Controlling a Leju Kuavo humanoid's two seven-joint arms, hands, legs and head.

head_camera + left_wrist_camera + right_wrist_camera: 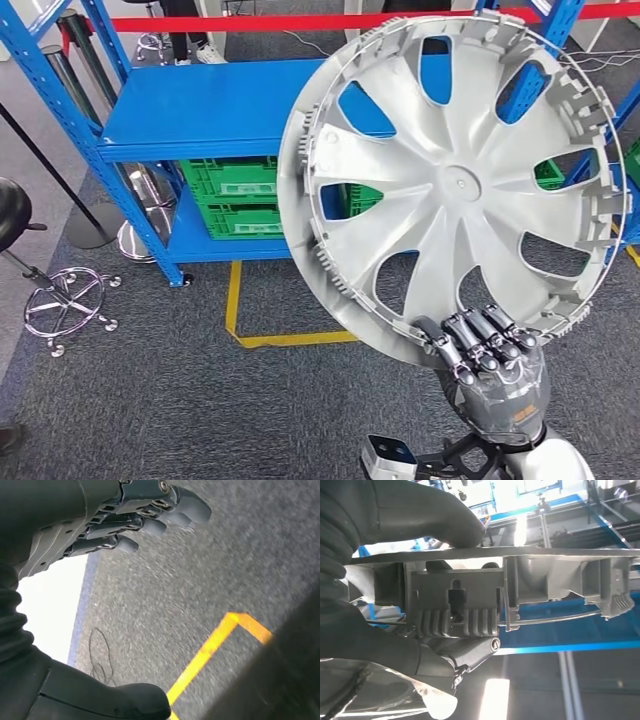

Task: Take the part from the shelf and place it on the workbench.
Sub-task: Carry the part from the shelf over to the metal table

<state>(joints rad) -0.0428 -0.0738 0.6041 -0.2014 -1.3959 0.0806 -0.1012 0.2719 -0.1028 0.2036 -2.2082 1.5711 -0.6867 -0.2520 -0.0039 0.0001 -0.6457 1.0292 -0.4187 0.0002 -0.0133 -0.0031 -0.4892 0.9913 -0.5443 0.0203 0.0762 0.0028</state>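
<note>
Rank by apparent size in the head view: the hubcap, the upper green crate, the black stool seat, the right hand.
1. Hubcap, largest by far, though it is nearest the camera.
2. Right hand, also close.
3. Upper green crate, partly hidden behind the hubcap.
4. Black stool seat, cut off by the frame edge, so unsure.

Green crates (230, 196) sit by a black stool (15, 212) and yellow floor tape (253, 335).

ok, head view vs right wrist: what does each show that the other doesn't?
Head view alone: the whole wheel cover face with its spokes, the blue shelf, green crates and yellow floor tape. Right wrist alone: the cover's rim edge-on, with ribbed clips, close up. Both: the right hand, its fingers gripping the cover's rim.
</note>
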